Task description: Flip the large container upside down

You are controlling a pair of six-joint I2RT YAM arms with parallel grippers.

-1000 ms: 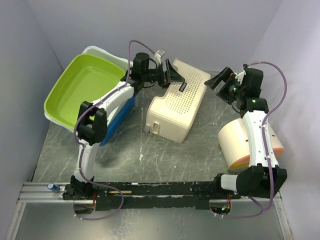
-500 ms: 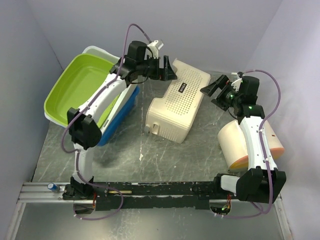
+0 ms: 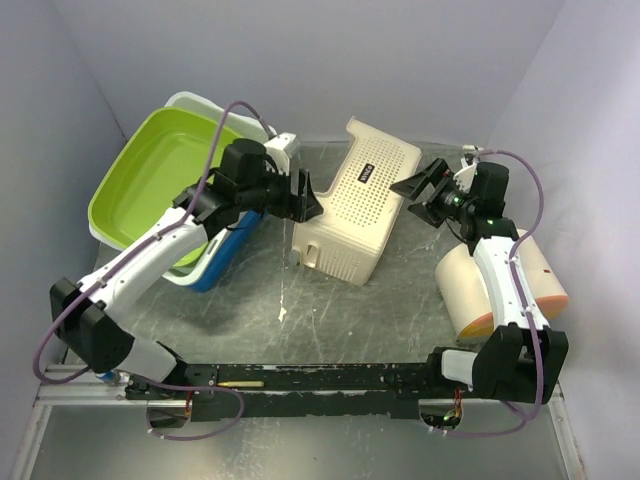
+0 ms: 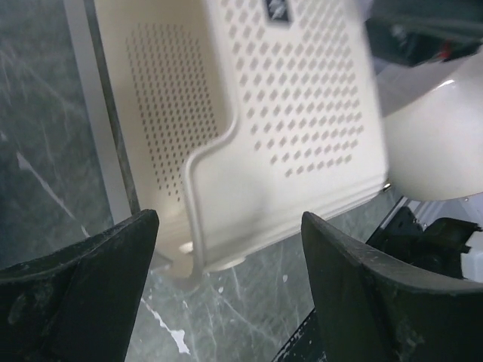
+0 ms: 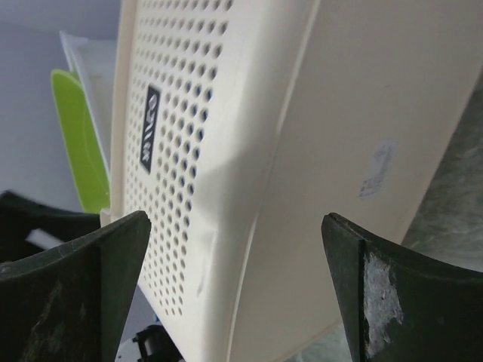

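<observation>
Where the large container (image 3: 360, 205) lies, just to the right of the green tub (image 3: 150, 180) on the table (image 3: 330, 310), both arms flank it. Item: cream plastic, perforated, one broad holed face with a black label turned upward. Long axis: oblique, near end closest to the green tub, far end angled back and away from it to the right. Mouth: facing left toward the green tub, its rim and inside wall showing in the left wrist view. Left gripper (image 3: 310, 197): between the green tub and the container, just beside the container's near-left edge, jaws spread wide and empty. Its wrist view shows the holed wall and a moulded rim ahead of the fingers (image 4: 83, 279), no contact evident. Right gripper (image 3: 412, 198): on the side of the container away from the green tub, just beside the long right flank, jaws likewise spread and empty. Nearness: about equal, one gripper per long side, facing across the short axis. Judgement: a roll about the long axis suits this arrangement, each gripper taking its own flank. Also present: blue tub (image 3: 228, 250) beneath the green tub, white tub (image 3: 205, 103) behind it, cream roll (image 3: 480, 280) farthest right of the green tub, apart from the container.
</observation>
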